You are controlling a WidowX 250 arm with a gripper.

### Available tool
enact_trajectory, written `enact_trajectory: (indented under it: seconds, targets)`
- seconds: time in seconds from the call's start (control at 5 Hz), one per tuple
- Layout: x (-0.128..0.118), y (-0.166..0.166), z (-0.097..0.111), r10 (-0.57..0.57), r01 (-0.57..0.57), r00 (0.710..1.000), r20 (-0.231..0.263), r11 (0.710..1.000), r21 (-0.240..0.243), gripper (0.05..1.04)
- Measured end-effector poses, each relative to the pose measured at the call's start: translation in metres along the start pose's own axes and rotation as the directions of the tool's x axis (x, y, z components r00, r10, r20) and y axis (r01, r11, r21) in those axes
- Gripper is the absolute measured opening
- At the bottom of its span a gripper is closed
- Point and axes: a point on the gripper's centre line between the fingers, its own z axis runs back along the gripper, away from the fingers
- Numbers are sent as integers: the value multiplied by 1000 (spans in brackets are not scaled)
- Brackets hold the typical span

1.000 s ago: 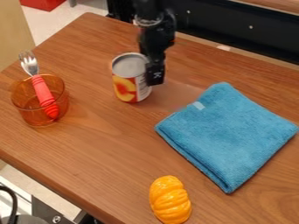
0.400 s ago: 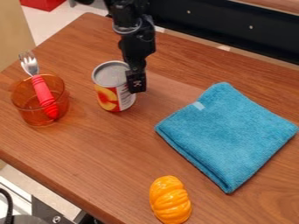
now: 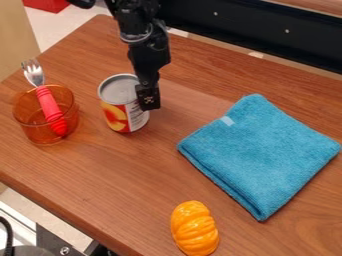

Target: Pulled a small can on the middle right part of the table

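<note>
Can (image 3: 121, 109), small, cylindrical, metal, w/ grey lid and red, white and orange label: stands upright upper left of frame, on wood-brown flat table (image 3: 133, 180). Angular black gripper (image 3: 148, 98) hangs at can's right side, against label, prob. touching. Opening: cannot tell; not gripping, merely pressing. Set high or low: cannot tell; up at lid rim means more tipping risk than down at the base. Looks mid-pull; end spot unclear from task wording.

To the left, transparent amber tumbler (image 3: 30, 117) w/ red-handled metal fork (image 3: 51, 107) leaning inside, tines up past rim, prob. just parked there. Only a slim gap btwn tumbler and can, so little room leftward; a knock could topple both tumbler & fork. On right side of frame, folded blue cloth towel (image 3: 260, 150), lying flat, corner pointing toward centre; could snag can's base if dragged rightward. At bottom centre, glossy orange ribbed pumpkin-like toy (image 3: 194, 228), well apart.

Best open room: centre of frame, down toward lower left, btwn tumbler, towel and toy. Near edge slants from left side to bottom; needs a stop well short of it. Far edge behind gripper, w/ some bare wood btwn.
</note>
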Motion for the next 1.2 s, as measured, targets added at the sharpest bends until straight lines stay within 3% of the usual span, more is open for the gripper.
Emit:
enact_trajectory:
  seconds: [0.2, 0.6, 0.8, 1.0, 1.2]
  targets:
    - [3, 2, 1, 42, -42, 999, 11, 999, 1, 1000]
    - [35, 15, 22, 202, -201, 974, 105, 979, -20, 1000]
    - [56, 16, 30, 322, -317, 933, 160, 947, -54, 1000]
    - [73, 7, 32, 459, -455, 878, 134, 889, -55, 1000]
    - [90, 5, 40, 561, -566, 811, 168, 824, -16, 1000]
